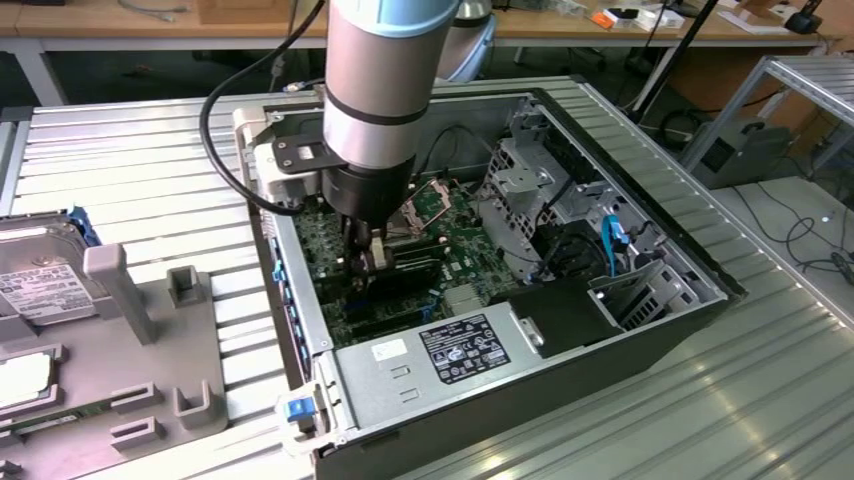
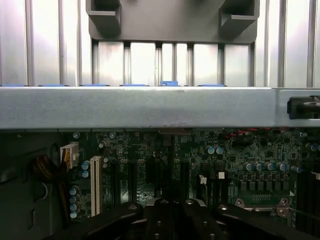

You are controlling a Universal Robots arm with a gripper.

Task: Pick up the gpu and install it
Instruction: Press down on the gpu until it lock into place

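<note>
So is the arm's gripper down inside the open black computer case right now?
Yes, the gripper sits low inside the open black computer case, just above the green motherboard.

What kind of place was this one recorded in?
Likely a robotics lab or workshop bench for PC assembly: an open computer case lies on a ribbed metal table, a hard drive waits in a grey fixture, and cluttered desks stand behind.
</note>
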